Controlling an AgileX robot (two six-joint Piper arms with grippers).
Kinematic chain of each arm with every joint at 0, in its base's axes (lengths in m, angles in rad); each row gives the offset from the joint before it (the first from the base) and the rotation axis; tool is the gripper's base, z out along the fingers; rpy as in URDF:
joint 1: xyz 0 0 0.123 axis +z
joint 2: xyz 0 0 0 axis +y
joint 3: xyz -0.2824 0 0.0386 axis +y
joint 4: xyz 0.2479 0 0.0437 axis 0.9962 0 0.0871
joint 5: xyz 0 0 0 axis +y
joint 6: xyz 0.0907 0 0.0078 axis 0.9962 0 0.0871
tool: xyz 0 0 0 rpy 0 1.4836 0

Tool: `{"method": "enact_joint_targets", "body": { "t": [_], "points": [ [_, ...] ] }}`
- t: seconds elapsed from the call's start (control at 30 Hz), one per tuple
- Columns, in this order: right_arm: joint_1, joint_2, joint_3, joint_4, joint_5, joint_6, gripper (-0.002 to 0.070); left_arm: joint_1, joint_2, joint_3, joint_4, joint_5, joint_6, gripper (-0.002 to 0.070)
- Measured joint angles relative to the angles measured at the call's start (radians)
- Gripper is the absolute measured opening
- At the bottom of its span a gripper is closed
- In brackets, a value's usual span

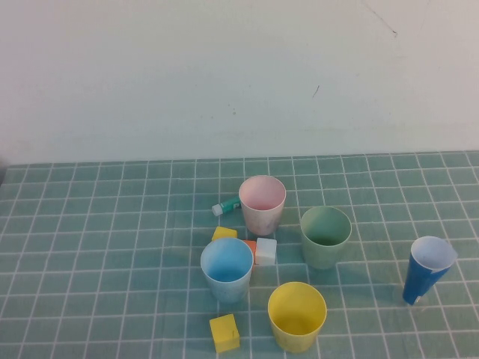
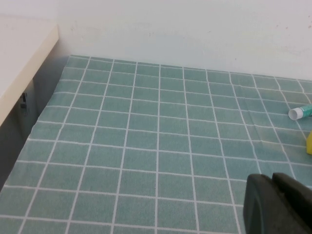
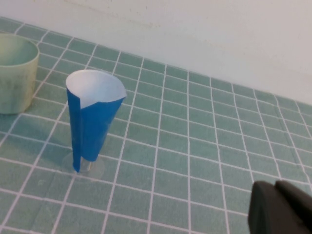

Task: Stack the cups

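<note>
Four cups upright mid-frame: pink cup [image 1: 262, 202], green cup [image 1: 325, 235], blue cup [image 1: 227, 268], yellow cup [image 1: 297, 315] | left tool [image 2: 280, 204] and right tool [image 3: 282, 207] only at wrist-frame lower right, finger state cannot be told | dark blue cup nearest the right arm.

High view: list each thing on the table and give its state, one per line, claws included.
Pink cup: upright, empty, unstacked.
Green cup: upright, empty, unstacked.
Blue cup: upright, empty, unstacked.
Yellow cup: upright, empty, unstacked.
Dark blue cup: upright, leaning, apart at right.
Tube: lying flat beside pink cup.
White block: resting on cloth.
Left claw: above cloth, holding nothing seen.
Right claw: near dark blue cup, holding nothing seen.
</note>
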Motion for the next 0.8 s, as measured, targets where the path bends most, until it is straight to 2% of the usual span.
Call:
{"method": "enact_joint_targets", "body": {
  "t": [0.13,0.23,0.3,0.43,0.5,0.8],
  "points": [
    [0.000,0.000,0.000,0.000,0.000,0.000,-0.0003,0.000,0.000,0.000,-0.002,0.000,0.000,-0.0003],
    [0.000,0.000,0.000,0.000,0.000,0.000,-0.0003,0.000,0.000,0.000,-0.059,-0.011,-0.027,-0.0003],
    [0.000,0.000,0.000,0.000,0.000,0.000,-0.0003,0.000,0.000,0.002,-0.175,-0.041,-0.089,-0.0003],
    [0.000,0.000,0.000,0.000,0.001,0.000,-0.0003,0.000,0.000,0.002,-0.562,-0.132,-0.249,-0.0003],
    [0.000,0.000,0.000,0.000,0.001,0.000,-0.0003,0.000,0.000,0.002,-0.661,-0.167,-0.273,-0.0003],
    [0.000,0.000,0.000,0.000,0.001,0.000,-0.0003,0.000,0.000,0.002,-0.667,-0.230,-0.167,-0.0003]
  ]
}}
